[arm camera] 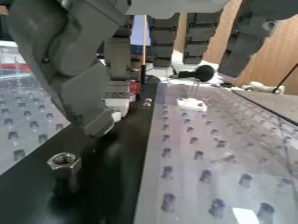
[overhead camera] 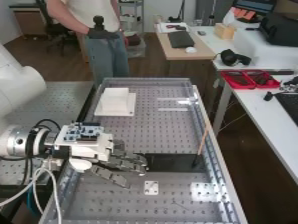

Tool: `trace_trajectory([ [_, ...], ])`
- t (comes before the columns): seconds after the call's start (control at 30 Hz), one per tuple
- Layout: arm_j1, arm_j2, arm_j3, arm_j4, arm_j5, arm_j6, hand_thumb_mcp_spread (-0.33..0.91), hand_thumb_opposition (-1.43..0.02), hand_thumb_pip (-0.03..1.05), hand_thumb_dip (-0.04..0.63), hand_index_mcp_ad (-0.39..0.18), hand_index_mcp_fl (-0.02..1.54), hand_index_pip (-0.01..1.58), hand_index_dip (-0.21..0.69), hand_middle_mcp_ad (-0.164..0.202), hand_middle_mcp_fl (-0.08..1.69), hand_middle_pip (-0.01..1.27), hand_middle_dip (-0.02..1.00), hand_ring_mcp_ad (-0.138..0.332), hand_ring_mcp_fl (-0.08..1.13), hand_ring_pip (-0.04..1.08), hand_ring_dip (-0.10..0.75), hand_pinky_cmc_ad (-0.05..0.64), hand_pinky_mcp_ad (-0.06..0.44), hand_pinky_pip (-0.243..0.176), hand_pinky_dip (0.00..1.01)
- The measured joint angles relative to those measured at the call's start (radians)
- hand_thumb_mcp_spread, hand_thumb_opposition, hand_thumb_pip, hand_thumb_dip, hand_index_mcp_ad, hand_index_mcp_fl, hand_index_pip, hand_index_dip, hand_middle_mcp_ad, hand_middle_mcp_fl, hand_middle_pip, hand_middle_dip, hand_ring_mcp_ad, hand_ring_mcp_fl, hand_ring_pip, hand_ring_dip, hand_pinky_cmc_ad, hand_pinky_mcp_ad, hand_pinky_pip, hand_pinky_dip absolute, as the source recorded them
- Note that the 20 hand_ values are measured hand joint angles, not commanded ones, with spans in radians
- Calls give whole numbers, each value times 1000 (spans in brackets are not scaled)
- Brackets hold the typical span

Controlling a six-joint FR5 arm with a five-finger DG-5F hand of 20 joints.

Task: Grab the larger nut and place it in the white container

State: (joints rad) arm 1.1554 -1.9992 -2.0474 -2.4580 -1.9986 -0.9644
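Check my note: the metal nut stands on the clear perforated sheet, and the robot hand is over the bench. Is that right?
Not quite: the metal nut stands on the black strip, as the wrist view shows. The robot hand is over the bench, as you say.

Metal hex nut (arm camera: 64, 161), threaded bore upward, set on black strip (arm camera: 120, 175); white square container (overhead camera: 116, 95), broad-flanged, seated on perforated plate (overhead camera: 159, 135)
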Motion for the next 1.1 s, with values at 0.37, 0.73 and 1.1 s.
trace_trajectory([
  [0.37, -1, 1, -10, 26, 3, 13, 340, -860, 805, 222, -197, 16, 1527, 213, 75, 0, 131, 253, 126, 5, 94, 124, 349, 288, -59, 340],
  [0.73, 2, -6, -10, 35, 7, 23, 340, -864, 801, 222, -201, 12, 1538, 171, 75, 0, 131, 253, 126, 5, 94, 124, 349, 288, -59, 347],
  [1.1, 7, 1, -16, 41, 12, 17, 340, -855, 843, 220, -185, 10, 1552, 154, 75, 23, 127, 251, 122, 5, 94, 124, 339, 284, -58, 386],
])
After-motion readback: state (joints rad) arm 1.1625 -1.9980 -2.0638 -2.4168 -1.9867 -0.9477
